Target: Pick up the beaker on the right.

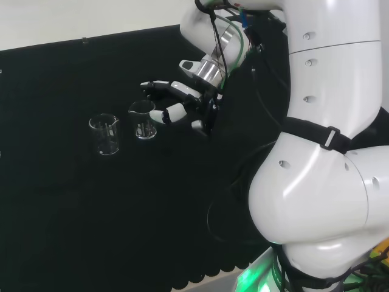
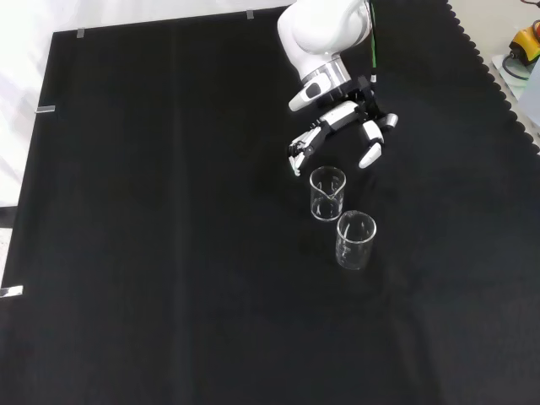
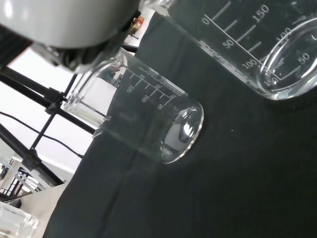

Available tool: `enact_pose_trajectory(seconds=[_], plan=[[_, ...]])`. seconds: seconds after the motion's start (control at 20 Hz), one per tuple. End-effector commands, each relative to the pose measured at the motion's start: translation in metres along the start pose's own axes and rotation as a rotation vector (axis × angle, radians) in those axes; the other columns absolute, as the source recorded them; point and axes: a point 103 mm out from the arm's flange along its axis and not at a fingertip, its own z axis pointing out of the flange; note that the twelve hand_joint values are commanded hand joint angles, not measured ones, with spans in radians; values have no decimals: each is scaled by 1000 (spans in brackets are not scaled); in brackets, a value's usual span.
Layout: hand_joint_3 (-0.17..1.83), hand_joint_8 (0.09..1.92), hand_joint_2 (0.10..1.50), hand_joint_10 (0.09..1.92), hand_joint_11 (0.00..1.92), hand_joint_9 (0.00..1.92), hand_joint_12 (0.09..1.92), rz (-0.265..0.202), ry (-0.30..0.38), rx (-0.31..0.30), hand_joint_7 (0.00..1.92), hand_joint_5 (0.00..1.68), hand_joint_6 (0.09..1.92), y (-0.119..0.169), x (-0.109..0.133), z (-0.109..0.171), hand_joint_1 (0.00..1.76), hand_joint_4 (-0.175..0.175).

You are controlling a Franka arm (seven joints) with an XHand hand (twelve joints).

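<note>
Below you, the black cloth [image 2: 152,253] covers the whole bench, and the white arm [image 1: 328,152] rises at the right of the head view. Its hand [image 1: 182,106] hangs just above the cloth with fingers and thumb spread and lightly bent, closed on nothing. In the front view you see the hand [image 2: 342,126] just beyond the two clear glass beakers, its fingertips [image 2: 369,157] pointing down toward them.

The right beaker [image 1: 142,120], right as the head view shows it, stands upright directly beside the fingers; whether they touch it you cannot tell. In the front view it is the farther one [image 2: 326,193]. The left beaker [image 1: 104,134] stands upright just beside it, nearer in the front view [image 2: 355,240]. Both appear large in the wrist view, the closer one [image 3: 257,44] beside the other [image 3: 143,119].
</note>
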Motion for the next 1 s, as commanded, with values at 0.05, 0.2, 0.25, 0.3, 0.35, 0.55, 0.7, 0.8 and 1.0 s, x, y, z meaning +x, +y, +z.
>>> enact_pose_trajectory(seconds=[0.05,0.2,0.25,0.3,0.35,0.55,0.7,0.8,1.0], plan=[[1160,565,324,617,0,328,1207,5,17,-1,255,344,87,3,-7,4,915,-23],[1160,565,324,617,0,330,1212,1,18,2,256,345,87,6,-9,7,915,-23],[1160,565,325,616,0,331,1213,-1,19,6,257,345,87,7,-10,8,915,-23],[1160,565,325,616,0,331,1214,-3,19,11,257,345,87,8,-10,9,915,-23],[1160,565,325,616,0,332,1215,-6,20,19,258,345,87,9,-11,10,915,-23],[1160,566,326,615,0,337,1224,-12,24,55,266,346,87,14,-15,15,915,-23],[1160,568,327,615,0,345,1233,-18,26,70,274,348,87,16,-17,17,916,-23],[1160,569,327,614,0,348,1237,-19,26,73,280,350,87,17,-17,18,916,-23],[1158,572,328,614,0,356,1245,-25,29,68,289,355,87,19,-17,19,916,-23]])
